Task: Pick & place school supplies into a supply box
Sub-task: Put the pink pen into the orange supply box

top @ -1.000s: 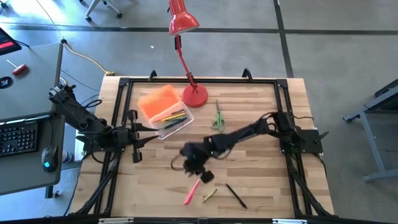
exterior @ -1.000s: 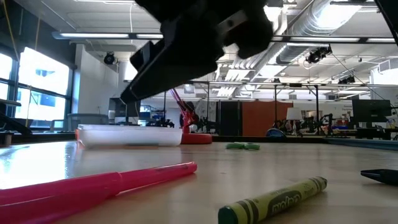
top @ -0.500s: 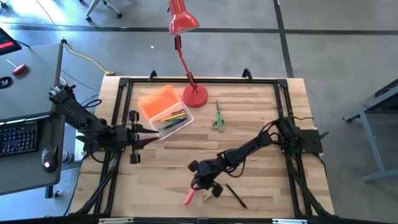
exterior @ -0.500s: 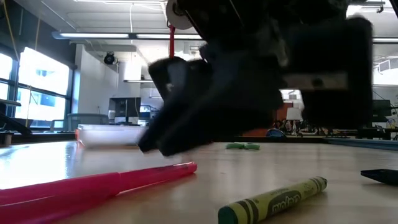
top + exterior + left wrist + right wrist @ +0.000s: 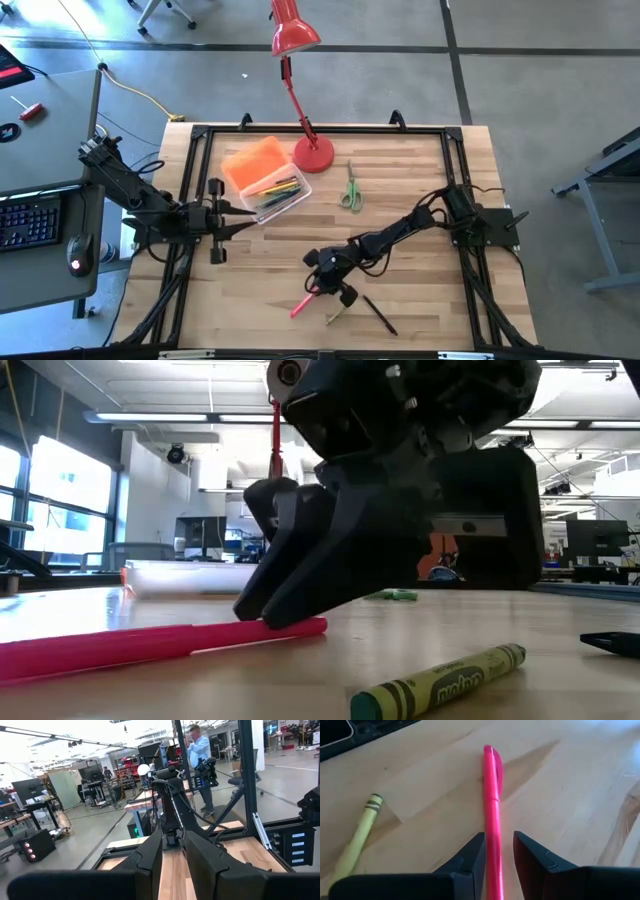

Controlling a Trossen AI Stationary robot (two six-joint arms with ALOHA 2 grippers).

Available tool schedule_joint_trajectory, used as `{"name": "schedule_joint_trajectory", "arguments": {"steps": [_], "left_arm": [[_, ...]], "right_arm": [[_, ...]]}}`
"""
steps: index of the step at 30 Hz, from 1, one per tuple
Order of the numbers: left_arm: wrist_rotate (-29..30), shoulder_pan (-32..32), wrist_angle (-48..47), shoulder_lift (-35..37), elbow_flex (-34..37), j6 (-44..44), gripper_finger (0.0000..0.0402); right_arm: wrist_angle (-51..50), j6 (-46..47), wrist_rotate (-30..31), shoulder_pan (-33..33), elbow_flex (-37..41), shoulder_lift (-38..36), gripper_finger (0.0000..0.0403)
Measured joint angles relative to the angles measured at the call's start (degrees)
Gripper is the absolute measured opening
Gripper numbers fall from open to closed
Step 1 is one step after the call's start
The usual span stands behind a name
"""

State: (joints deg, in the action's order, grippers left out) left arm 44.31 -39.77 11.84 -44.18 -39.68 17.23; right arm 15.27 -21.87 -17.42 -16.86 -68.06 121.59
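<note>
A pink pen [image 5: 300,305] lies flat on the wooden table near its front edge. My right gripper [image 5: 315,290] is down at the pen's far end, open, slanting downward with one finger on each side of the pen [image 5: 492,810]. A yellow-green crayon [image 5: 336,315] and a black pen [image 5: 380,314] lie just right of it. Green-handled scissors [image 5: 349,188] lie farther back. The clear supply box [image 5: 282,196], with several pens inside, sits at the back left, its orange lid [image 5: 255,162] beside it. My left gripper [image 5: 250,226] hovers open and level at the left. My right gripper straddles the pink pen near its far end [image 5: 492,845], the fingers lying along the pen and slanting down from the far right. In the low view a fingertip [image 5: 262,615] meets the pen's upper side. The pen lies flat on the table, not lifted.
A red desk lamp stands with its round base [image 5: 313,153] at the back centre, beside the box. A black metal frame [image 5: 200,135] runs round the tabletop. Bare wood lies between the box and the pink pen.
My right gripper has come down and toward the table's near edge onto the pink pen. The pen has turned a little on the table: its near end has swung toward the left edge, and its far end has stayed about where it was.
</note>
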Motion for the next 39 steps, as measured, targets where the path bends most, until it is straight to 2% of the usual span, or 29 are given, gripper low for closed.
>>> {"name": "schedule_joint_trajectory", "arguments": {"steps": [12, 19, 24, 27, 33, 39], "left_arm": [[0.07, 0.0, 0.02, 0.0, 0.0, 0.43, 0.0117], [0.1, 0.0, 0.01, 0.0, 0.0, 0.46, 0.0117], [0.12, 0.0, 0.02, 0.0, 0.0, 0.48, 0.0117], [0.18, 0.0, 0.01, 0.0, 0.0, 0.46, 0.0117], [0.36, 0.0, 0.01, 0.0, 0.0, 0.48, 0.0117], [0.34, 0.0, 0.03, 0.0, 0.0, 1.72, 0.0117]], "right_arm": [[5.65, 0.59, -0.69, 0.42, -0.14, 5.05, 0.0073], [7.73, 0.78, -1.32, 0.42, -0.25, 7.9, 0.0014], [7.07, -5.62, -1.54, 0.8, -0.17, 5.9, 0.0023], [5.45, -11.89, 1.5, 1.84, 0.12, 2.59, 0.002], [7.07, -19.78, 2.27, 9.95, -0.1, -6.37, 0.0008], [11.68, -18.85, 1.46, 21.25, -1.06, -6.7, 0.0023]]}}
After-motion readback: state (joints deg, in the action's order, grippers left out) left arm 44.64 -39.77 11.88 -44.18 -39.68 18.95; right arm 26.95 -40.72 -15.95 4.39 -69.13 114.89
